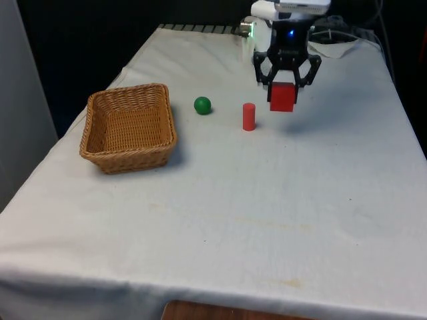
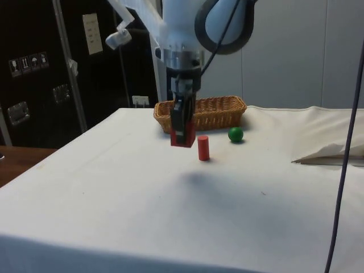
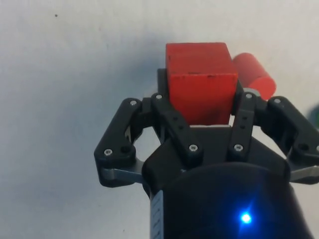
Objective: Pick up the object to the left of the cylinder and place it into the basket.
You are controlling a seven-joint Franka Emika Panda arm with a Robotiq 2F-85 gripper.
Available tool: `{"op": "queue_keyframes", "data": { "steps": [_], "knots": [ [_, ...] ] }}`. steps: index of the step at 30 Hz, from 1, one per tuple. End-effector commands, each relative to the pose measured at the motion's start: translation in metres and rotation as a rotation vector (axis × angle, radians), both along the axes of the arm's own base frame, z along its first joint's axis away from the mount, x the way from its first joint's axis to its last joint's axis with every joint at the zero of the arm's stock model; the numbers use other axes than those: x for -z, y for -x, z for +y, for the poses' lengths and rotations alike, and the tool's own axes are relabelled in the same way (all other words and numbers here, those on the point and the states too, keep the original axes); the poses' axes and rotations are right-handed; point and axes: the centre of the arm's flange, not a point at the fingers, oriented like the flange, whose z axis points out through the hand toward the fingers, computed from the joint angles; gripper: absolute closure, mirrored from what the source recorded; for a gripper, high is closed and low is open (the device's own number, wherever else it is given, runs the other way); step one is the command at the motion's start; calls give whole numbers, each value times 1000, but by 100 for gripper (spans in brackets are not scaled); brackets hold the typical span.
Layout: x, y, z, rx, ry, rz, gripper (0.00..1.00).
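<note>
My gripper (image 1: 283, 90) is shut on a red cube (image 1: 282, 97), holding it in the air above the cloth. The same cube (image 2: 183, 136) hangs under the gripper (image 2: 183, 128) in the side view, and in the wrist view the cube (image 3: 200, 79) sits between the fingers (image 3: 172, 122). A red cylinder (image 1: 249, 117) stands upright on the cloth, just to the front view's left of the cube and lower; it also appears as the cylinder (image 2: 203, 148) and the cylinder (image 3: 255, 74). A green ball (image 1: 202, 105) lies further left. The wicker basket (image 1: 107, 150) stands at the left, empty.
The green ball (image 2: 235, 135) rests between the cylinder and the basket (image 2: 227, 116). Cables and a folded cloth (image 1: 340, 43) lie at the far right corner. The table edge runs close beside the basket on the front view's left.
</note>
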Motion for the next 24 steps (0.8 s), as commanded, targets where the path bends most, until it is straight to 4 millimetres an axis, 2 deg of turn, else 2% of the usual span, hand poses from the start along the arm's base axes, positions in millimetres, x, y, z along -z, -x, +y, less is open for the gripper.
{"op": "queue_keyframes", "data": {
  "steps": [1, 6, 7, 15, 16, 24],
  "knots": [
    [-5, 0, -1, -2, -4, 1, 100],
    [-23, -5, -5, 2, -14, -13, 100],
    [-19, -3, -3, 3, -17, -13, 100],
    [-47, -11, -15, 10, -30, -28, 100],
    [-45, -10, -11, 8, -35, -31, 100],
    [-63, -14, -40, 17, -39, -36, 100]
  ]
}}
